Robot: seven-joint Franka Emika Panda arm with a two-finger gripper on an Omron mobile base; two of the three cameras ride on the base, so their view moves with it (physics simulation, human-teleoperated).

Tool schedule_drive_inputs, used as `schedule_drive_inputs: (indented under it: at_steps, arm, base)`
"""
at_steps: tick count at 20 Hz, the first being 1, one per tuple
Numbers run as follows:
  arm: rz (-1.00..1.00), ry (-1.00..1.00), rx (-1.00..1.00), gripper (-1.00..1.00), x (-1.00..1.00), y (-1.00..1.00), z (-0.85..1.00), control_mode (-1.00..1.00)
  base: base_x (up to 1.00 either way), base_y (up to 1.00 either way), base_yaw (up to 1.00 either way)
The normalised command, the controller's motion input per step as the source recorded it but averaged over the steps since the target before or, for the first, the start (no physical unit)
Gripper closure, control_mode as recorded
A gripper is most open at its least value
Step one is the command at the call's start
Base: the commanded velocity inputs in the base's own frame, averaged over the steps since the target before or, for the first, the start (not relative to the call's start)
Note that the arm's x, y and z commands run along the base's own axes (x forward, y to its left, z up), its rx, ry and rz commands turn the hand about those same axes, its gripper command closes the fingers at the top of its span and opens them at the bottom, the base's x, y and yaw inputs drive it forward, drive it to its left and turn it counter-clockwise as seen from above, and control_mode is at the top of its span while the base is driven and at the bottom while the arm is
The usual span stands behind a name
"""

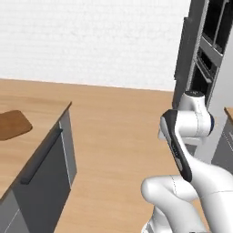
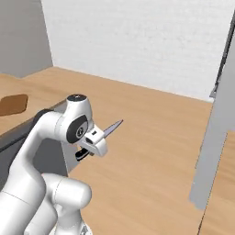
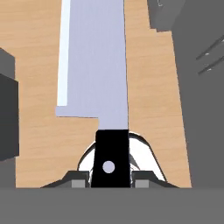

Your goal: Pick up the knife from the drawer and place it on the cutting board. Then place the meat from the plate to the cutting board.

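Observation:
The knife (image 3: pixel 94 70) stands between my fingers, its silvery-grey blade reaching up the hand view and its black handle (image 3: pixel 111 159) clamped at the bottom. My gripper (image 3: pixel 109 179) is shut on that handle. From the right base view the knife (image 2: pixel 111 128) sticks out of the gripper (image 2: pixel 92 143), blade pointing up and to the right, high over the wooden floor. The brown cutting board (image 1: pixel 12 124) lies on the countertop at the far left; the cutting board (image 2: pixel 12 103) also appears at the left edge of the right base view.
A grey cabinet front with a long dark handle (image 1: pixel 43 154) stands below the counter on the left. A tall grey oven column (image 1: pixel 205 54) rises at the right, seen as a grey panel (image 2: pixel 215 133). Open wooden floor (image 1: pixel 118 136) lies between them.

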Motion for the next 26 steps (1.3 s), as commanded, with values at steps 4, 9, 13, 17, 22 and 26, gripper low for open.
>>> schedule_drive_inputs:
  at_steps: [4, 9, 13, 17, 22, 26]
  arm:
    - [0.00, 0.00, 0.00, 1.00, 0.00, 0.00, 0.00, 1.00]
    - [0.00, 0.00, 0.00, 1.00, 0.00, 0.00, 0.00, 1.00]
    - [0.00, 0.00, 0.00, 1.00, 0.00, 0.00, 0.00, 1.00]
    - [0.00, 0.00, 0.00, 1.00, 0.00, 0.00, 0.00, 1.00]
    - [0.00, 0.00, 0.00, 1.00, 0.00, 0.00, 0.00, 1.00]
    - [0.00, 0.00, 0.00, 1.00, 0.00, 0.00, 0.00, 1.00]
  base:
    - [1.00, 0.00, 0.59]
    - [0.97, 0.20, 0.68]
    - [0.29, 0.28, 0.78]
    - [0.05, 0.62, 0.49]
    - [0.30, 0.73, -0.01]
    - [0.47, 0.79, -0.09]
